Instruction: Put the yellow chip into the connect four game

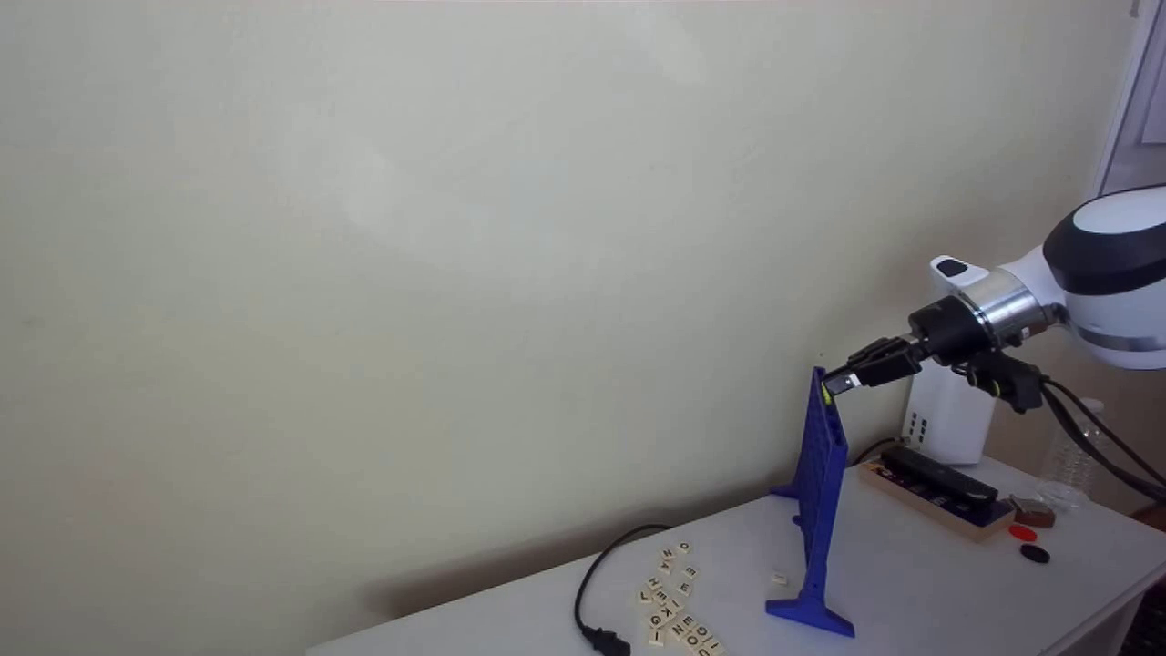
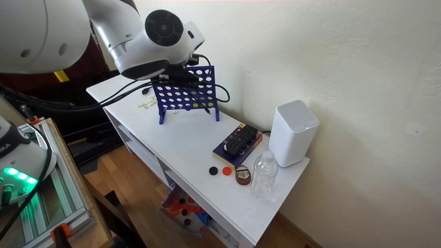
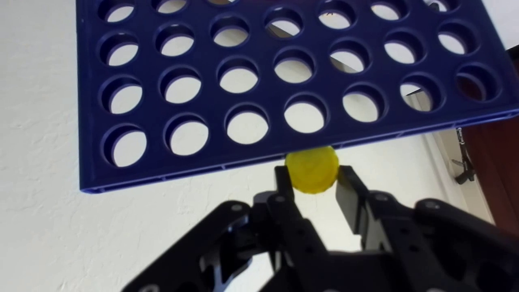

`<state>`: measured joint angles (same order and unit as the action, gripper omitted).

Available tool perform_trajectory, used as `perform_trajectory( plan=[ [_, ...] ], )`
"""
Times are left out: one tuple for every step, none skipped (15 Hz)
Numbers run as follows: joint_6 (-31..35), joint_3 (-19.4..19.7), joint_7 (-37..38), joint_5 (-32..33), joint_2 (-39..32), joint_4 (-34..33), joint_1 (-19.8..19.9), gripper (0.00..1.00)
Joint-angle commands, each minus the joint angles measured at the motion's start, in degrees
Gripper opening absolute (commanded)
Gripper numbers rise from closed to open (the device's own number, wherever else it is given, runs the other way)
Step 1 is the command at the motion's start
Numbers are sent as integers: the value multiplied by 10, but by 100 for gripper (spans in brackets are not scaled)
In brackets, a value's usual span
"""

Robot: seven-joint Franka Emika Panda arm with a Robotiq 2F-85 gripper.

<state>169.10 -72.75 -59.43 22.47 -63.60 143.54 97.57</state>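
Note:
The yellow chip is pinched by its sides between the two fingertips of my gripper in the wrist view. Its leading rim meets the slotted top edge of the connect four game, and a small part of the chip is hidden behind the board's near wall. In an exterior view, the blue board stands upright on its feet, with my gripper at its top edge and a bit of yellow showing there. Elsewhere the arm and cables cover much of the board; yellow discs show in its lowest row.
Letter tiles and a black cable lie beside the board. Behind it are a book with a remote, a white box, a clear bottle, a thumb piano, plus a red disc and a black disc.

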Motion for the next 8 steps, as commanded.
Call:
perform_trajectory(
  plan=[
    [11,10,-6,-4,5,-5,-15,8],
    [12,12,-5,-4,6,-6,-17,8],
    [13,14,-4,-5,7,-6,-20,8],
    [14,16,-4,-5,8,-6,-21,8],
    [15,19,-4,-5,8,-7,-23,8],
    [19,19,-3,-5,8,-7,-25,8],
    [22,20,-2,-4,8,-7,-26,8],
    [25,21,-2,-4,9,-6,-27,8]
  ],
)
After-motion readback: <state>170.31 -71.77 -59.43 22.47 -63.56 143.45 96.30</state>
